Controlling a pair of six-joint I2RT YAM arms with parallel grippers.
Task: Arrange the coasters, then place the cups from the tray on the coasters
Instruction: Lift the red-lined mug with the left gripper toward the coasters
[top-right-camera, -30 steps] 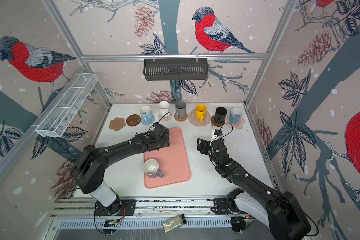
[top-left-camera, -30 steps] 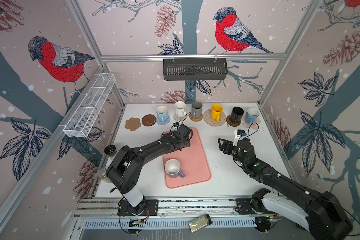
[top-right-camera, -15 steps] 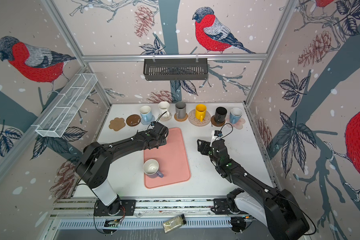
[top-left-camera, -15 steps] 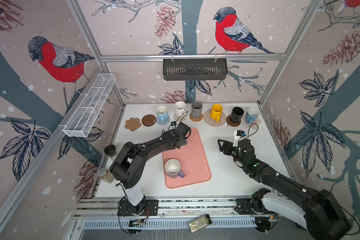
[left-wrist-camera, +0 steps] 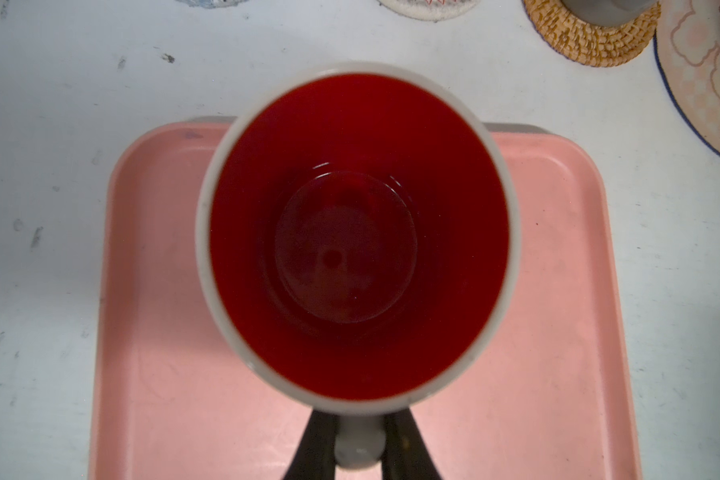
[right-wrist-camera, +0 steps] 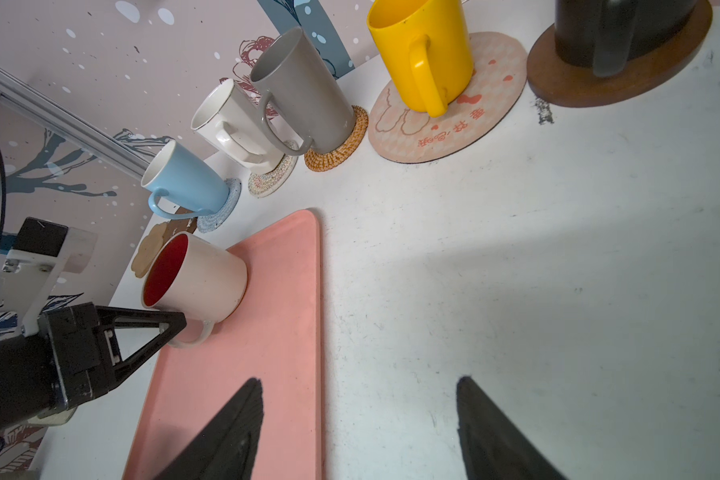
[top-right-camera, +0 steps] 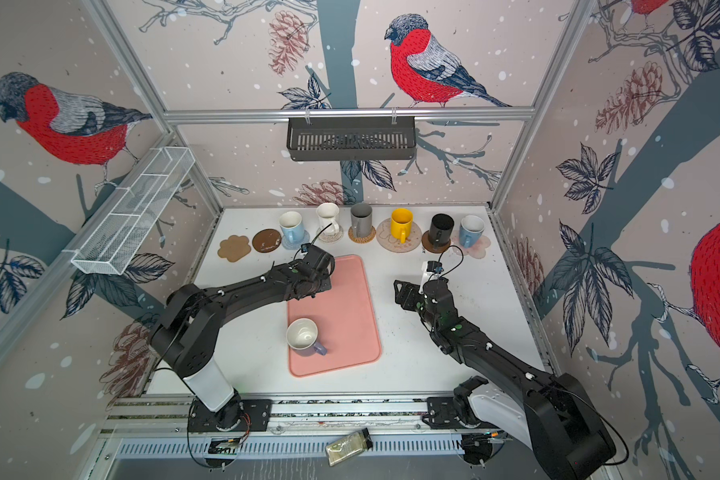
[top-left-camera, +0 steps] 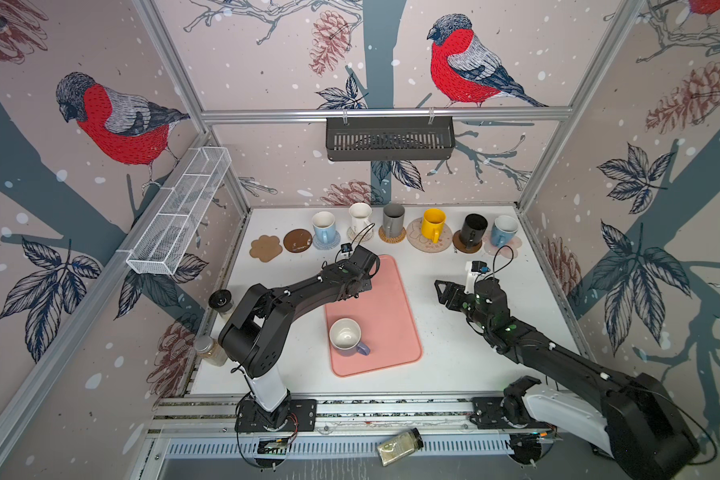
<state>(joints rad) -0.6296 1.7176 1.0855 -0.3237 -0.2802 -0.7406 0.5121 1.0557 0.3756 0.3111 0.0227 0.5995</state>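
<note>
1. Right now the left gripper [left-wrist-camera: 358, 442] is clamped on the handle of the white mug with the red inside [left-wrist-camera: 358, 232], which stands at the far end of the pink tray [left-wrist-camera: 558, 332].
2. The lavender mug [top-left-camera: 347, 336] sits near the tray's front end, untouched.
3. The right gripper [right-wrist-camera: 359, 379] hangs over the table [right-wrist-camera: 516, 270] beside the tray, jaws wide, holding nothing.
4. Six mugs [top-left-camera: 432, 224] stand on coasters [top-left-camera: 416, 244] along the back; the paw coaster [top-left-camera: 265, 248] and a brown disc [top-left-camera: 297, 240] lie bare.
</note>
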